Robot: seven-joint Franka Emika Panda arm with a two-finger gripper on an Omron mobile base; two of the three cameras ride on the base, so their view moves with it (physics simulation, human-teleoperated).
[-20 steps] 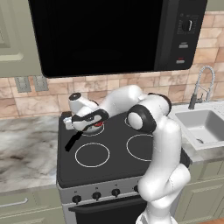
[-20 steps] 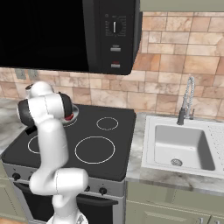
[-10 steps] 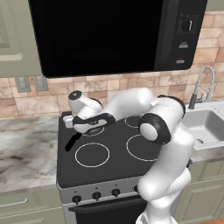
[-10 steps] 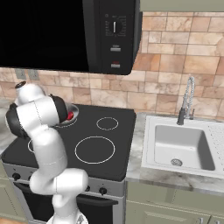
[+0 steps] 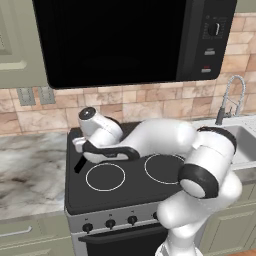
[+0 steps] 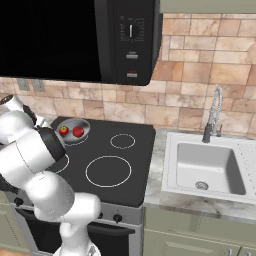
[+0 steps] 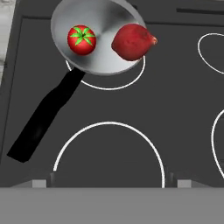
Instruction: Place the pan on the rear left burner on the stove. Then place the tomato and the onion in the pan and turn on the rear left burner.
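Pincer point(image 7: 111, 183) jaws spread wide, holding nothing, poised over the stove point(image 7: 183, 131) above a front burner circle. Pan point(image 7: 98, 37) sits on the rear left burner point(image 7: 131, 81), black handle angled toward the front. Tomato point(image 7: 82, 40) and onion point(image 7: 132, 42) lie inside the pan, apart

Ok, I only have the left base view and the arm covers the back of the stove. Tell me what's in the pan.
Observer: The tomato and the onion both lie in the pan, side by side.
Operator: Confirm the pan's position.
Observer: It sits on the rear left burner, shifted a little off the ring's centre.
Operator: Report the gripper.
Observer: Hand view shows nothing between its fingertips; it's open above the front left ring.
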